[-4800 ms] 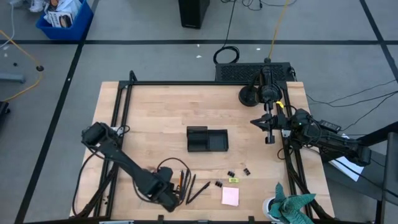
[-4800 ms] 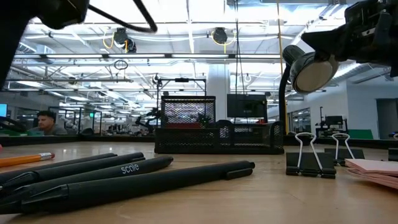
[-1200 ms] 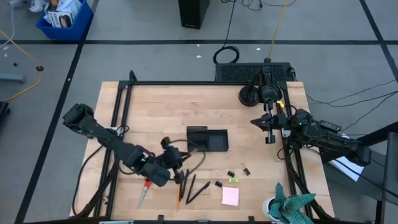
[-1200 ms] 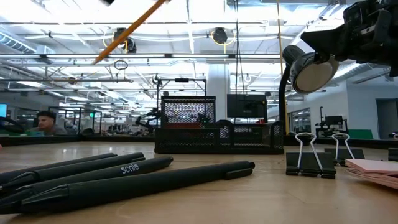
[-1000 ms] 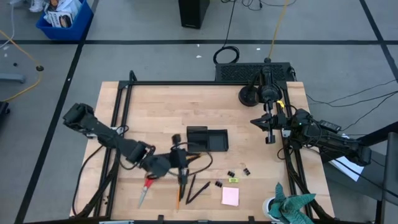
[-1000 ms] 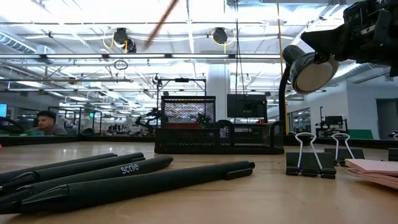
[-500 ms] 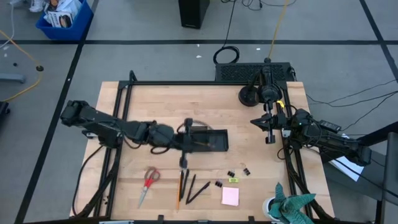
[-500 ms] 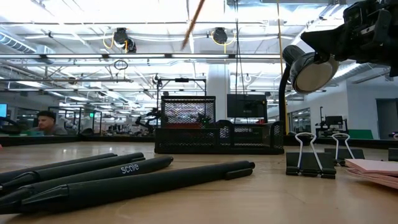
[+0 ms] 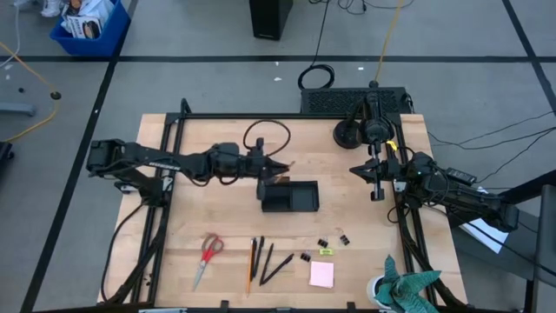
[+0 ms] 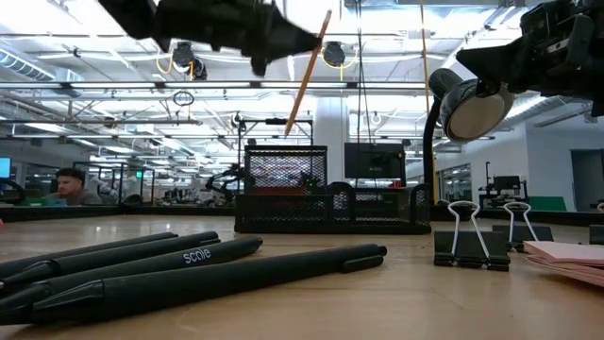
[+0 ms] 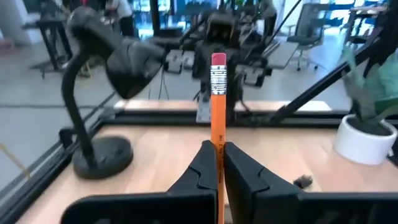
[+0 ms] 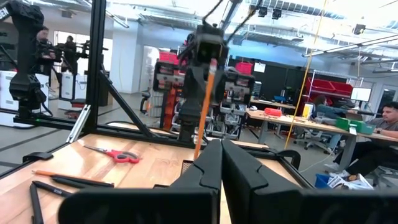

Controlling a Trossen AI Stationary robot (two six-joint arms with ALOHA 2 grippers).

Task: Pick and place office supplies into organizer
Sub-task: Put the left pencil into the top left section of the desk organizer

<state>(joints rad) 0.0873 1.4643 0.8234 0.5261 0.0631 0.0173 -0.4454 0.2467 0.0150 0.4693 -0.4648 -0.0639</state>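
The red scissors (image 9: 206, 257) lie on the surface, well in front of the organizer (image 9: 290, 196). The left tool (image 9: 276, 173) hangs over the organizer's left back corner, pinching an orange pencil (image 10: 306, 71). The pencil stands tilted, eraser end up, tip down toward the organizer. Far right of the organizer, the right tool (image 9: 377, 190) waits with its fingers closed on nothing.

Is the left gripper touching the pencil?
Touching. In the left wrist view, the left gripper has its two fingers pressed against the pencil from both sides, with no gap.
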